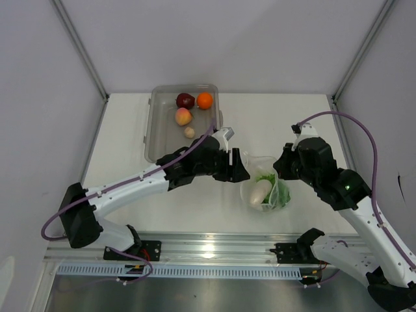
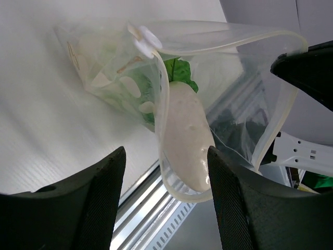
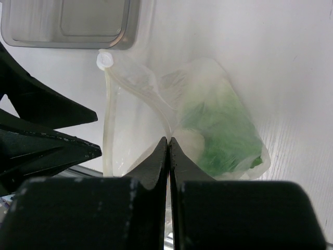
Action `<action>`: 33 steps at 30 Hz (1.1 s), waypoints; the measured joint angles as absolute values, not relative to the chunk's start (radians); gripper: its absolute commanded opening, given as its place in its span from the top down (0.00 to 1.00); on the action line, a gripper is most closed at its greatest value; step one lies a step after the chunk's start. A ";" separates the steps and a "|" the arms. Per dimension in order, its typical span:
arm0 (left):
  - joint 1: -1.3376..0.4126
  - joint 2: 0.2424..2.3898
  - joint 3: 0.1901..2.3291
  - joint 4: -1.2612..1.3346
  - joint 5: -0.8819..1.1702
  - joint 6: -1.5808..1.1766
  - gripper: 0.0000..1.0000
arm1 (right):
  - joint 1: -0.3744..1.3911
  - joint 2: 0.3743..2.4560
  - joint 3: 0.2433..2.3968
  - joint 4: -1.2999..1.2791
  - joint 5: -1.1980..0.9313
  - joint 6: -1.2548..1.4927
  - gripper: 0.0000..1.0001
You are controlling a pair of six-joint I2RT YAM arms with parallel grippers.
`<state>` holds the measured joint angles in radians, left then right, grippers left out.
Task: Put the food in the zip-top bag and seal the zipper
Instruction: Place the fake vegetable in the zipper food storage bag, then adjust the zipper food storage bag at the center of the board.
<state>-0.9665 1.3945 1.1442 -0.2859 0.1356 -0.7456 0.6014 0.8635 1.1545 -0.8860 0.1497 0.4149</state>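
Pinching bag rim (image 3: 108, 114), right fingers (image 3: 155, 162), left fingers (image 2: 101, 179) spread empty, white table (image 1: 123, 146), grey walls (image 1: 214, 39)

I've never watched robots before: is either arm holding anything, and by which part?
The right tool pinches the zip-top bag by its mouth rim. The left tool is open, holding nothing.

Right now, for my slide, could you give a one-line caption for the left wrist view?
Open left gripper facing the clear bag, its mouth wide, with a white radish and lettuce inside.
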 measured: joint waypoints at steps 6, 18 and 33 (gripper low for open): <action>-0.969 1.489 1.178 -0.271 0.170 -0.760 0.39 | 0.601 0.863 1.154 -0.886 0.150 0.415 1.00; -0.970 1.708 1.588 -0.488 0.233 -0.705 0.99 | 0.601 0.863 1.153 -0.901 0.194 0.407 1.00; -0.952 1.747 1.743 -0.527 0.470 -0.676 1.00 | 0.581 0.862 1.209 -0.923 0.324 0.365 1.00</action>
